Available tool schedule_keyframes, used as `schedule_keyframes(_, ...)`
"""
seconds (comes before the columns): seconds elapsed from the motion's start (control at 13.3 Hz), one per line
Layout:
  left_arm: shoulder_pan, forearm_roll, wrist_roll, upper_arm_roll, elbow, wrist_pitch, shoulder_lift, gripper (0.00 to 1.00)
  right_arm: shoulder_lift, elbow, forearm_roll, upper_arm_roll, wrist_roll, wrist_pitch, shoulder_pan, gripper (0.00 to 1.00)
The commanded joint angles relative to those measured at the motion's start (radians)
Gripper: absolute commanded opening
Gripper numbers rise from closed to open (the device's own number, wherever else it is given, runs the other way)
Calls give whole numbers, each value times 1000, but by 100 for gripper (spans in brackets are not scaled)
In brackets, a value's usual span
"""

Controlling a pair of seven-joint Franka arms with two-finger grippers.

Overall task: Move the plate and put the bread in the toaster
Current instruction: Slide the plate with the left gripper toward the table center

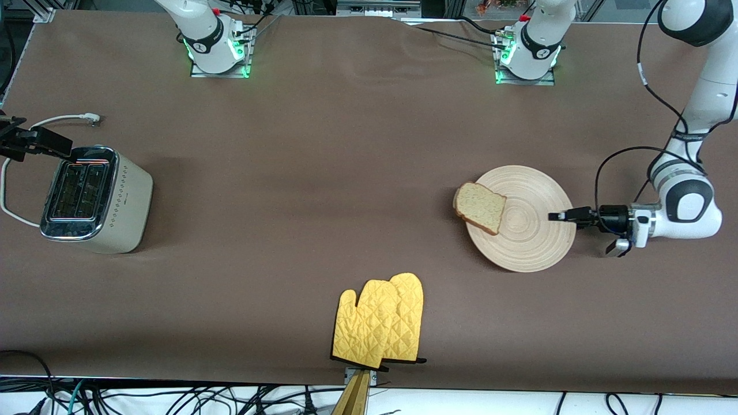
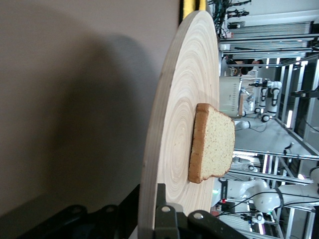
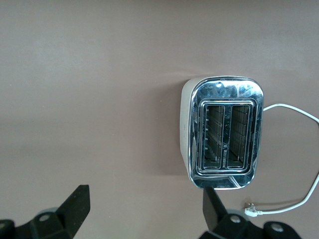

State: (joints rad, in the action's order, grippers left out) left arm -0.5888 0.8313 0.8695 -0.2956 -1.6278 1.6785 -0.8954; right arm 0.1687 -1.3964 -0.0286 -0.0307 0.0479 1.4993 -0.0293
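Toward the left arm's end of the counter point(image 1: 357, 173), I have the left hand point(image 1: 554, 217) clamped on the plate's point(image 1: 533, 242) rim; the bread point(image 1: 479, 208) overhangs its edge. My right hand point(image 3: 144, 209) hangs wide apart above the toaster point(image 1: 95, 199).

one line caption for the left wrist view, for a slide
Left gripper shut on the plate rim, bread lying on it.

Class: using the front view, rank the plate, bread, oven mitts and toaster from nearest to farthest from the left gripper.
From the left gripper:
1. Plate, clamped at its rim.
2. Bread, on the plate.
3. Oven mitts, by the camera-side table edge.
4. Toaster, at the right arm's end.
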Motion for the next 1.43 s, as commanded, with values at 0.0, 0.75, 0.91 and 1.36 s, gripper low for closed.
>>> schedule_keyframes(0.0, 76, 106, -7, 3, -56, 44, 39, 0, 12, 28, 16, 2, 12, -7, -9, 100)
schedule_keyframes(0.75, 576, 620, -6, 55, -342, 452, 285, 0, 12, 28, 18, 2, 12, -8, -9, 100)
schedule_keyframes(0.91, 657, 701, -6, 65, -342, 484, 279, 0, 14, 28, 18, 2, 12, -8, -9, 100)
schedule_keyframes(1.36, 845, 870, 20, 119, -348, 535, 237, 0, 12, 28, 18, 2, 12, -8, -9, 100)
